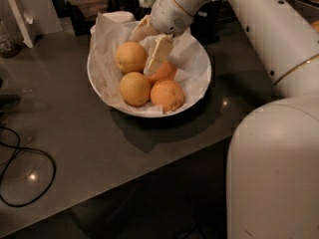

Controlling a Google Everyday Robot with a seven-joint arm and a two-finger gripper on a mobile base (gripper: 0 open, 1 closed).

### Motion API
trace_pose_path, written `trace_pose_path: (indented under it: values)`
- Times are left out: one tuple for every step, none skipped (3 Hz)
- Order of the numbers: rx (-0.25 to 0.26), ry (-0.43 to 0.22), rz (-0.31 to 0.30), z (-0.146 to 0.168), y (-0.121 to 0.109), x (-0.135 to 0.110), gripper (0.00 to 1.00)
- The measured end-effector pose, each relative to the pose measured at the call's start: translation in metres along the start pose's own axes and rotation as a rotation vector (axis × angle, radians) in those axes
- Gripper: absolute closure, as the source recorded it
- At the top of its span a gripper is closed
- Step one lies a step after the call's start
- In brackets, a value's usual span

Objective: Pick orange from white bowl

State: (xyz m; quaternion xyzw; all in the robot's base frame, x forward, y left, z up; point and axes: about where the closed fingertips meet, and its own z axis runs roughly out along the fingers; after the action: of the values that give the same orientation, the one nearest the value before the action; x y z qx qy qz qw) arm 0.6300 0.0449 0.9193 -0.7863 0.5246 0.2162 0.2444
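Note:
The white bowl [199, 86], lined with crinkled white paper, stands on the grey table and holds four fruits. The orange [129, 57], pale yellow-orange and the largest, lies at the back left of the bowl. A smaller yellow-orange one [134, 88] lies in front of it, and two reddish-orange ones [167, 95] [165, 71] lie to the right. My gripper [142, 55] hangs over the bowl, open. One cream finger [157, 54] reaches down just right of the orange; the other [141, 31] is behind its top.
My white arm [259, 24] comes in from the upper right and my white base [274, 173] fills the lower right. A black cable [25, 176] loops on the table at the left. A white upright object [19, 18] and dark items stand at the back.

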Motion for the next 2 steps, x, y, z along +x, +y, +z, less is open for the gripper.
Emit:
trace_pose_path:
  values:
    - [-0.008,-0.005,-0.022,0.01,-0.011,-0.008,0.26]
    - [-0.002,-0.012,-0.031,0.017,-0.022,-0.012,0.35]
